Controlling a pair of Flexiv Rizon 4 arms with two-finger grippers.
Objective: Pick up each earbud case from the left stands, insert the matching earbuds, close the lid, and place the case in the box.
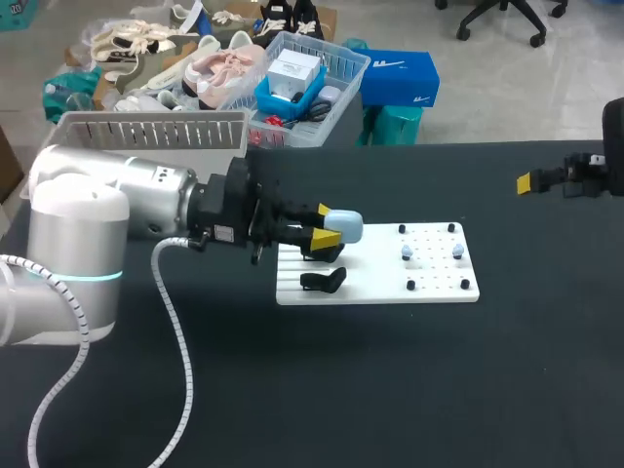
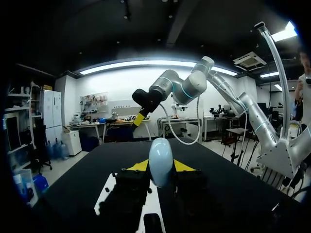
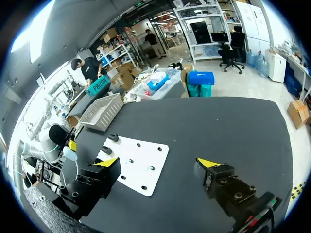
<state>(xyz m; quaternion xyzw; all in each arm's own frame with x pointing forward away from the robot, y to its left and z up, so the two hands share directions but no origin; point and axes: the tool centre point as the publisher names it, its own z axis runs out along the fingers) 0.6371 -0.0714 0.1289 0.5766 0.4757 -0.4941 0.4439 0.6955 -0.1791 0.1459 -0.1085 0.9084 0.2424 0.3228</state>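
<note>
Pincer on left clamps smooth, egg-rounded pale-blue earbud case.

The earbud case is smooth plastic, the table matt, the board smooth.

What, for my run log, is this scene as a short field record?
left tool: shut on the light blue earbud case, above the white board
right tool: open, empty, away from the board
earbuds: two, lying on the board
black stand: empty, on the board
box: white, slotted, beyond the left tool
</note>
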